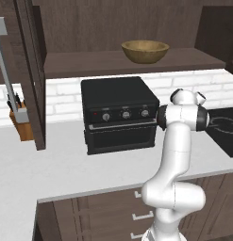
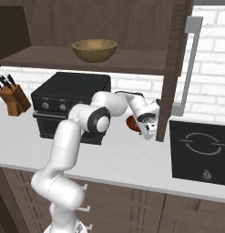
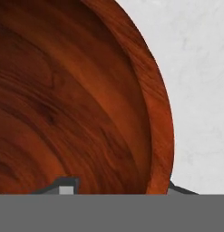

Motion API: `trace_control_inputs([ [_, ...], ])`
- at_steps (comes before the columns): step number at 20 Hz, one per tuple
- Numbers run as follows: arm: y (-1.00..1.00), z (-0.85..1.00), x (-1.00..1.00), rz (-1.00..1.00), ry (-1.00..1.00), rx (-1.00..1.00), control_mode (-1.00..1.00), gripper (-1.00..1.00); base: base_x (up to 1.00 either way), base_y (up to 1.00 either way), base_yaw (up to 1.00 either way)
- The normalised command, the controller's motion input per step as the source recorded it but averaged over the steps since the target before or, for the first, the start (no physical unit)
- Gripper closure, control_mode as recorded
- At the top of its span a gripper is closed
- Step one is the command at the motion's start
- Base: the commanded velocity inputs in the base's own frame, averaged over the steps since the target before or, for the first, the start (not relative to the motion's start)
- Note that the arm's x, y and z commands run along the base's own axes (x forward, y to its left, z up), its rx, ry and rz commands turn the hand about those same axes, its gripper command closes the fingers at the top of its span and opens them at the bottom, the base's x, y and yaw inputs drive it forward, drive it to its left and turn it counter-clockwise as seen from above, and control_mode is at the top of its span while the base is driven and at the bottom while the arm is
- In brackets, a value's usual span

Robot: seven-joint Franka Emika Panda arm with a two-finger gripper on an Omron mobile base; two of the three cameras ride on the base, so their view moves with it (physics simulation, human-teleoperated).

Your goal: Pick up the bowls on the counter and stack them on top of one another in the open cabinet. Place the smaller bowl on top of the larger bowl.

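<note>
Gripper (image 3: pixel 118 188) jaws straddle the dark red bowl (image 3: pixel 63 99) rim, one inside, one outside on counter (image 3: pixel 199 68) side; clamped or not, can't tell.

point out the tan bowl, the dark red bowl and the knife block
tan wooden bowl (image 1: pixel 145 51): left base view, outer wall.
dark red bowl (image 3: pixel 72 99): hand view, inner surface.
knife block (image 2: pixel 13 100): right base view, wooden side.

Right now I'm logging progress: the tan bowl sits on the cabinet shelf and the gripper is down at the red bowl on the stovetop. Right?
Not quite. The red bowl rests on the white counter, not the stovetop, as the hand view shows. The tan bowl is on the cabinet shelf.
</note>
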Motion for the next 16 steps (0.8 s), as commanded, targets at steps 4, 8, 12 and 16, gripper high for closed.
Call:
trace_control_inputs([
  [4, 0.00, 0.00, 0.00, 0.00, 0.00, 0.00, -1.00, 1.00, 0.00, 0.00, 0.00],
  [8, 0.00, 0.00, 0.00, 0.00, 0.00, 0.00, -1.00, 1.00, 0.00, 0.00, 0.00],
  [12, 0.00, 0.05, -0.50, 0.00, -0.02, 0.00, -1.00, 1.00, 0.00, 0.00, 0.00],
  [16, 0.03, 0.35, -1.00, 0.00, -0.09, 0.00, -1.00, 1.00, 0.00, 0.00, 0.00],
])
